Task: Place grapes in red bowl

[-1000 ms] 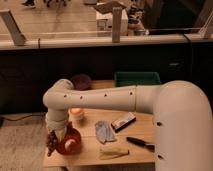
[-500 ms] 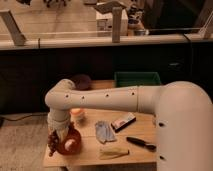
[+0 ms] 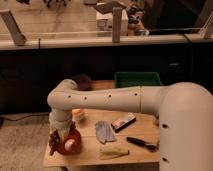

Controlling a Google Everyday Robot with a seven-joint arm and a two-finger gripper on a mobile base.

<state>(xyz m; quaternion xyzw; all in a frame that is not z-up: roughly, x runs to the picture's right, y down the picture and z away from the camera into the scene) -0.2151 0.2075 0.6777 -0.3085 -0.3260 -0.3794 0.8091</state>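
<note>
The red bowl (image 3: 70, 145) sits at the front left corner of the wooden table (image 3: 142, 130), with something pale inside it. My gripper (image 3: 58, 134) hangs from the white arm, just above the bowl's left rim. A dark reddish knobbly cluster, the grapes (image 3: 52, 145), hangs at the bowl's left edge directly under the gripper. The gripper is opening to let the grapes go.
A dark purple bowl (image 3: 82, 81) and a green bin (image 3: 137, 79) stand at the back. A small pale cup (image 3: 77, 114) is behind the red bowl. A grey cloth (image 3: 103, 131), a dark packet (image 3: 123, 121), a black tool (image 3: 140, 143) and a yellowish item (image 3: 113, 152) lie to the right.
</note>
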